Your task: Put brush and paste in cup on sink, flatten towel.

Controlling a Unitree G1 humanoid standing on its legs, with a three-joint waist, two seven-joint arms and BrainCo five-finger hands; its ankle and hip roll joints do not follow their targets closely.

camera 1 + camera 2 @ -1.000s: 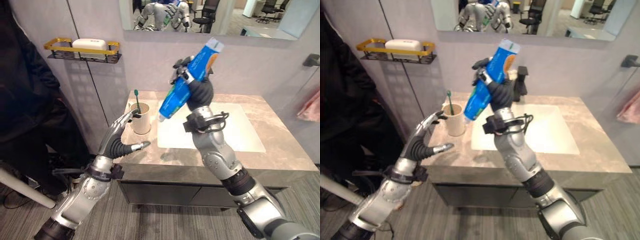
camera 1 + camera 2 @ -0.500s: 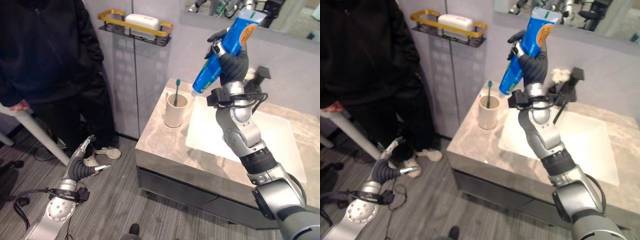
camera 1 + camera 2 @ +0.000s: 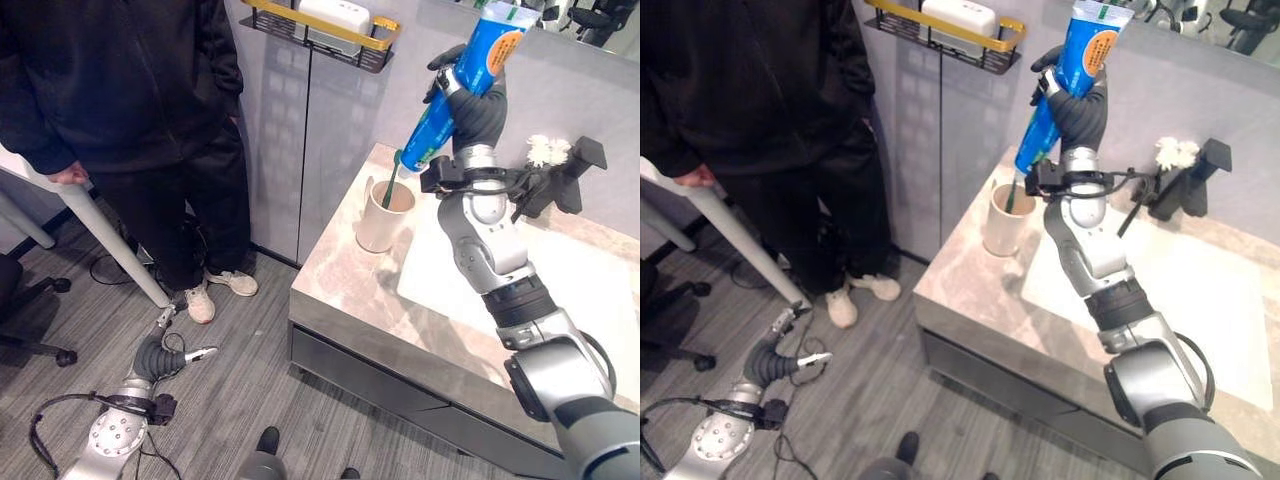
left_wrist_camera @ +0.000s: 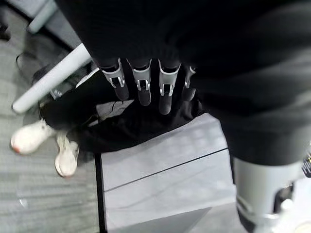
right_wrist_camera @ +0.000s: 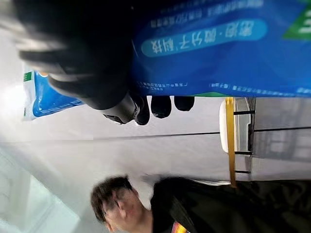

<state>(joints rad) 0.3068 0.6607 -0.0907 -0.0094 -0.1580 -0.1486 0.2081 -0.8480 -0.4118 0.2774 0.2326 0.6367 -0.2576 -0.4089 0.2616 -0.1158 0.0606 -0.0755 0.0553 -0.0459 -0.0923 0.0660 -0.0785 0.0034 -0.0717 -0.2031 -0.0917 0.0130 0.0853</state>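
Note:
My right hand [image 3: 478, 112] is raised over the counter's left end, shut on a big blue toothpaste tube [image 3: 458, 88]. The tube slants down, its lower end just above a beige cup [image 3: 384, 216]. A green toothbrush [image 3: 388, 186] stands in that cup. In the right wrist view, dark fingertips [image 5: 151, 105] curl round the blue tube [image 5: 209, 43]. My left hand [image 3: 160, 350] is held out well above the floor, left of the cabinet, fingers [image 4: 141, 87] straight and holding nothing.
A person in black [image 3: 120, 90] stands left of the vanity beside a white pole [image 3: 90, 220]. A gold wall shelf [image 3: 320, 22] carries a white soap box. A black faucet [image 3: 562, 180] sits behind the white basin [image 3: 570, 300] in the marble counter [image 3: 350, 280].
The camera has swung left and down. My left arm has dropped from the counter's edge but is still well above the floor. The right hand has brought the tube over the cup.

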